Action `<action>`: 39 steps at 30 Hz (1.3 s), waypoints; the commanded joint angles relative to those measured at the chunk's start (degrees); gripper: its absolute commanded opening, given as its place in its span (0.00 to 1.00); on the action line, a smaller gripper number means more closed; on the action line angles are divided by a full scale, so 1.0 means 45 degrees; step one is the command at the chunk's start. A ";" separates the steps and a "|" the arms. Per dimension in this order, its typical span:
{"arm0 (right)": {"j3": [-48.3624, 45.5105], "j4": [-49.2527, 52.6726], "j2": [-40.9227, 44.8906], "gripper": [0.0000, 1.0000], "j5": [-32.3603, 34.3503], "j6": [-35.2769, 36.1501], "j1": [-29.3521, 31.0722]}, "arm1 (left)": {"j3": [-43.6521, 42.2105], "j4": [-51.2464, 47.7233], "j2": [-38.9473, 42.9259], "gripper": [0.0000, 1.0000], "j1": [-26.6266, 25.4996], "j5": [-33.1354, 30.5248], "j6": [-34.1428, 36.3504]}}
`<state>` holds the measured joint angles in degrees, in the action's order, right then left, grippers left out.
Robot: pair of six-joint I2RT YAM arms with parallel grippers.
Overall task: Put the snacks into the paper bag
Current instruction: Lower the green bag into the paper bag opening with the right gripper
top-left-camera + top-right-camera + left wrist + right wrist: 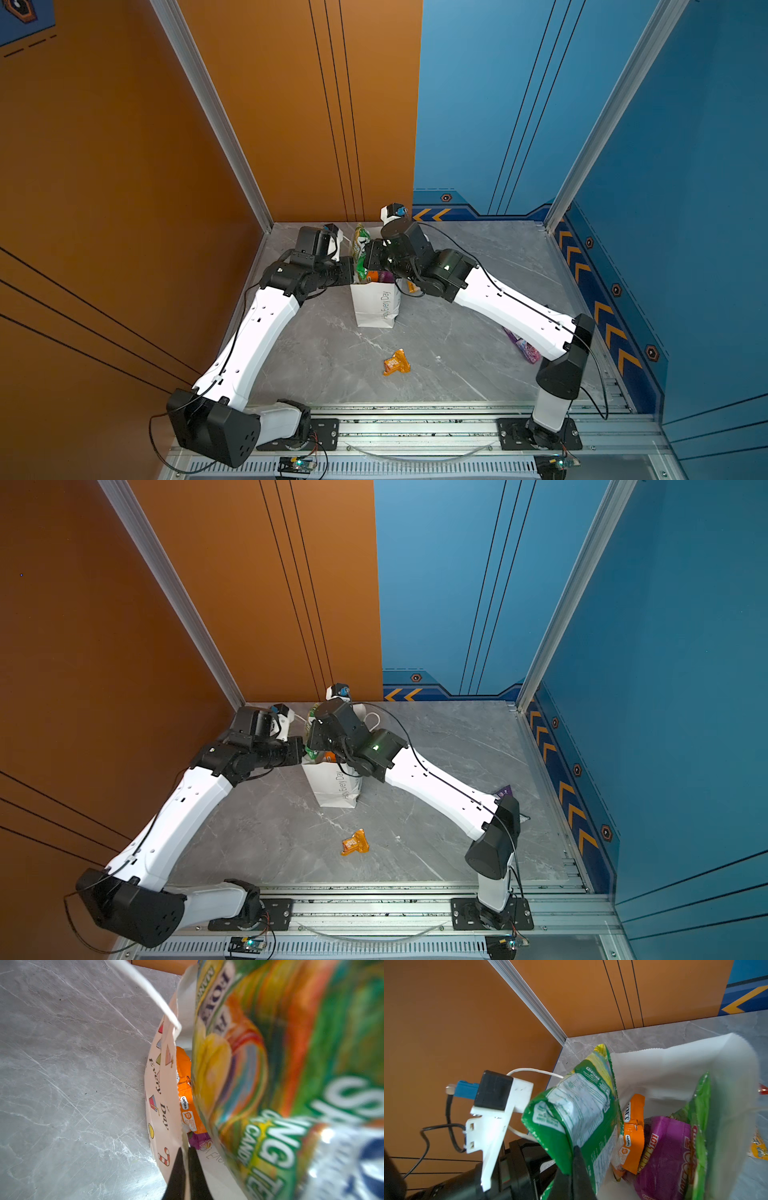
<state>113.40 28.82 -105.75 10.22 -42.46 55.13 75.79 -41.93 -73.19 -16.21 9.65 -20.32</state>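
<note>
The white paper bag (376, 305) (334, 787) stands upright at the back of the table. My left gripper (186, 1151) is shut on the bag's rim (164, 1095), one finger on each side of the wall. Over the open mouth, my right gripper (574, 1151) is shut on a green packet (581, 1105) (360, 253), whose lower end dips into the bag. Inside lie an orange packet (633, 1132), a purple packet (664, 1157) and another green packet (699, 1126). In both top views a small orange packet (397, 363) (355, 843) lies on the table in front of the bag.
A purple packet (523, 347) lies half hidden under the right arm near the right wall. A small yellow-orange packet (760, 1147) (411, 286) sits on the table beside the bag. Orange and blue walls close in the grey marble table (478, 353) at the back and sides.
</note>
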 commanded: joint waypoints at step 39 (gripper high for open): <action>0.3000 0.3869 -0.1090 0.00 0.0087 -0.0074 -0.0095 | -0.0178 0.0681 0.0619 0.00 -0.0031 -0.0632 0.0422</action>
<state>127.07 45.30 -114.43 8.78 -43.68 53.87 75.00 -41.87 -72.34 -16.21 8.05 -20.32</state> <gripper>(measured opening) 0.047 0.048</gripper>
